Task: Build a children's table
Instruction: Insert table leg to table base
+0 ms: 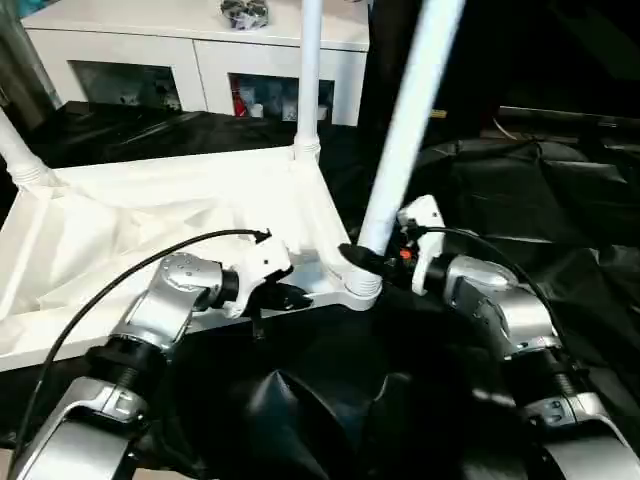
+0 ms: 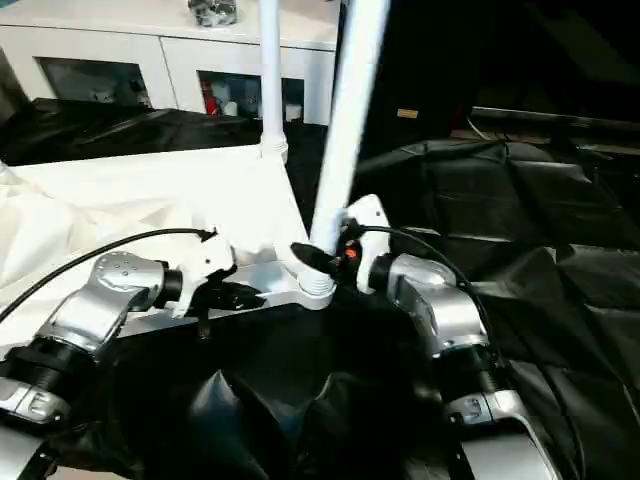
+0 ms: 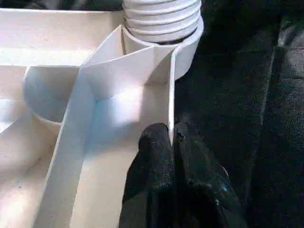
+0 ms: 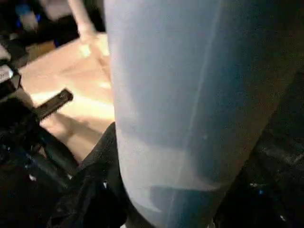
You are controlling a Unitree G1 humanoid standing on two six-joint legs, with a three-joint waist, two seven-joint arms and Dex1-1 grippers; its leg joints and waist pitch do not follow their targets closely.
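My left gripper (image 3: 172, 142) was pinched shut on the near rim of the upturned table top (image 1: 150, 215). My right gripper (image 1: 365, 262), half open, clasped the leg (image 1: 405, 130) leaning in the near corner socket (image 1: 362, 288). Beyond, another leg (image 1: 309, 70) stood upright.

Table top (image 1: 150, 215) beside my left claw (image 1: 290, 297): plain white, ribbed. Leg (image 1: 405, 130) at my right claw (image 1: 362, 260): white, bluish sheen. My fingers black, forearms silver. Sheeting (image 1: 540, 220) under claws: glossy black. Cabinet (image 1: 200, 45) beyond: white.
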